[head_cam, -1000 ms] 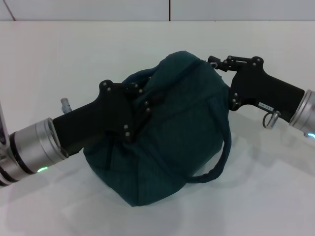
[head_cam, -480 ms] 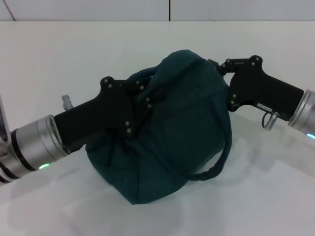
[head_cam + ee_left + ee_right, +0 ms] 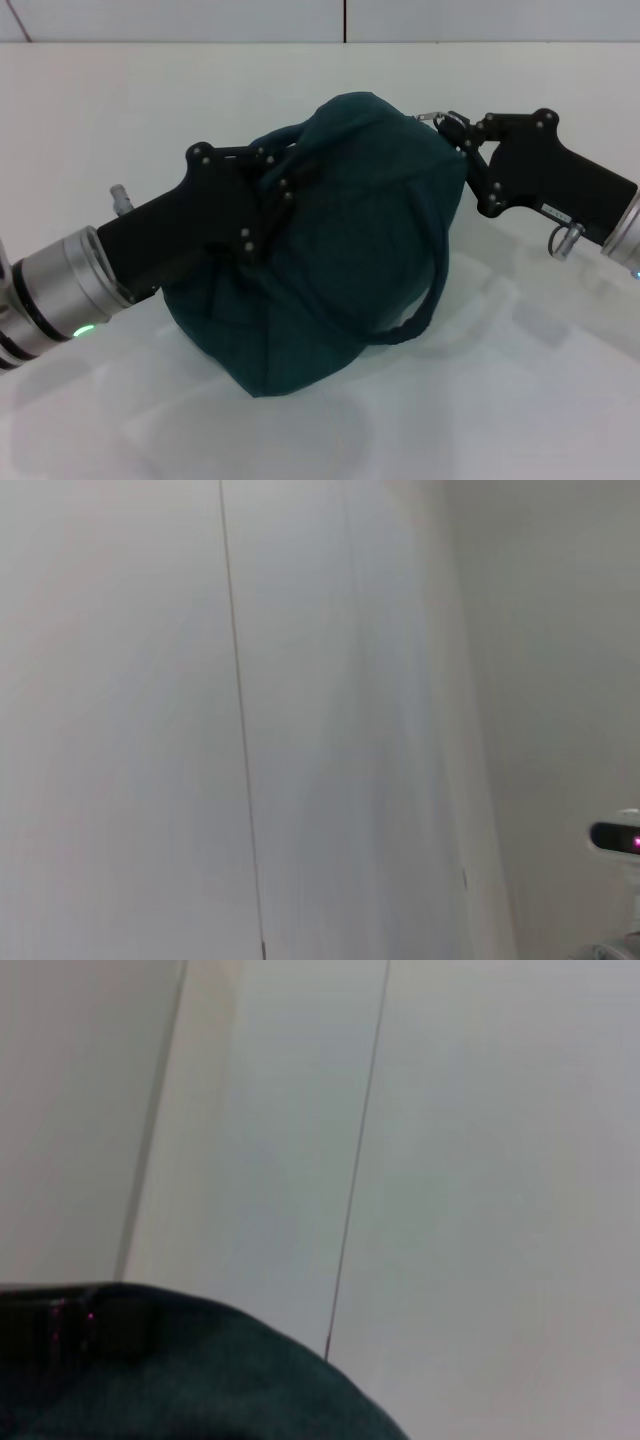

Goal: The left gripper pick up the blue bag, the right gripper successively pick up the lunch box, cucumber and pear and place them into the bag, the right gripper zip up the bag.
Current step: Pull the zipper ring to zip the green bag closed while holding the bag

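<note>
- One blue bag [image 3: 340, 250], bulging and closed, sits on the white bench [image 3: 120, 120], one rolled handle looping down its right side.
- One left gripper [image 3: 275, 185] presses into the bag's upper left; jaws clenched on the bag's fabric near the second handle.
- One right gripper [image 3: 455, 128] is at the bag's upper right corner, jaws pinched on the silver zipper pull [image 3: 430, 116].
- Head view alone shows both arms and the whole bag.
- Right wrist view shows only a teal edge of the bag [image 3: 200, 1380] against pale panels; left wrist view shows pale panels and a black-and-white device at the lower right edge.
</note>
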You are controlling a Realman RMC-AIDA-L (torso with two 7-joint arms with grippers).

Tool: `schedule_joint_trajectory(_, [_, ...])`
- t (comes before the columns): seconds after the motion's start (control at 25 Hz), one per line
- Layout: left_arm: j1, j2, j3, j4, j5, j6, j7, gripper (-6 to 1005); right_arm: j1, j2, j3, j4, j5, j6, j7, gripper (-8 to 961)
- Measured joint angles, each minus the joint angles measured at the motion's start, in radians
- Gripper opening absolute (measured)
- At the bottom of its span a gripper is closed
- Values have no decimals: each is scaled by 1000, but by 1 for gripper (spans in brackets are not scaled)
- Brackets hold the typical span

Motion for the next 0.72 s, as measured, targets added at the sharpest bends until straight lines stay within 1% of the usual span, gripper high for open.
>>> schedule_joint_trajectory(0.16, [0, -1, -17, -12, 0, -1, 0, 78, 0, 0, 2, 17, 1, 2, 3, 20])
schedule_joint_trajectory(0.28, [0, -1, -19, -13, 0, -1, 1, 85, 3, 0, 5, 46, 22, 19, 6, 22])
schedule_joint_trajectory(0.52, [-2, -1, -20, -13, 0, -1, 1, 101, -1, 0, 6, 61, 40, 52, 9, 25])
schedule_joint_trajectory(0.72, [-3, -1, -32, -13, -2, -1, -7, 114, -2, 0, 2, 81, 40, 66, 50, 28])
